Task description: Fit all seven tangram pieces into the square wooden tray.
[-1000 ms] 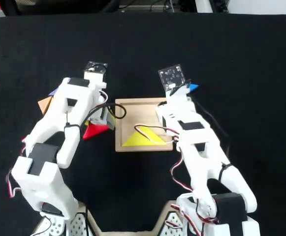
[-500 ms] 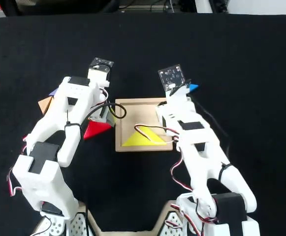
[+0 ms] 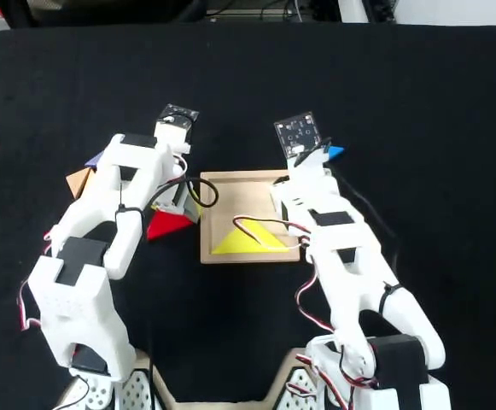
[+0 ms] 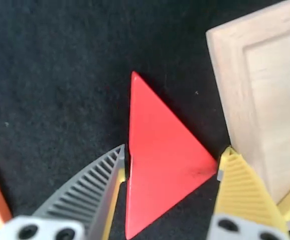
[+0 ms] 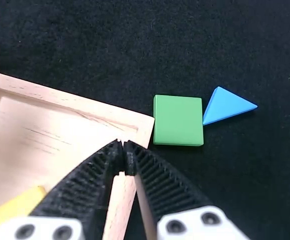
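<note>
The red triangle (image 4: 157,160) lies flat on the black cloth just left of the square wooden tray (image 4: 264,100). My left gripper (image 4: 175,149) is open and low over it, one finger on each side of the piece. In the high view the red triangle (image 3: 166,224) pokes out from under that arm. One yellow triangle (image 3: 248,239) lies in the tray (image 3: 230,190). My right gripper (image 5: 122,149) is shut on nothing, above the tray's far right rim (image 5: 140,125). Just past that corner lie a green square (image 5: 178,120) and a blue triangle (image 5: 227,106).
An orange piece (image 3: 78,179) and a purple piece (image 3: 94,160) lie on the cloth left of the left arm. The right arm (image 3: 341,248) stretches over the tray's right side. Open black cloth extends far and to the right.
The left arm has shifted slightly towards the far right, its wrist camera ending a little closer to the tray. The right arm and the pieces have not moved, except the red triangle, nudged slightly towards the tray.
</note>
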Tool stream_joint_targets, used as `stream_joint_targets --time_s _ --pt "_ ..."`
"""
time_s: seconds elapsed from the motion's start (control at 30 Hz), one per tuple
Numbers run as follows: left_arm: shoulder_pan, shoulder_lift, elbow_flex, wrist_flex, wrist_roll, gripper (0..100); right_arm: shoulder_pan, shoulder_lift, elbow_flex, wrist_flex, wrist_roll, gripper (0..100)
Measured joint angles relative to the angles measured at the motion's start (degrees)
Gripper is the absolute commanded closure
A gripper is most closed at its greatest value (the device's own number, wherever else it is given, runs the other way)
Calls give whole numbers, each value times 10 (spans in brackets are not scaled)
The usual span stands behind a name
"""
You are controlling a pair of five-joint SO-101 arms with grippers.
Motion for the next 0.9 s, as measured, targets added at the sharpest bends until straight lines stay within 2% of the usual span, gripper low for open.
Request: stream_joint_targets --time_s 0.33,0.73,0.9 --pt "-49 0 -3 0 -32 709 0 0 0 0 0 984" --pt "-55 -15 -11 0 -27 704 0 0 0 0 0 984" --pt "-56 -62 17 -1 -54 707 0 0 0 0 0 984"
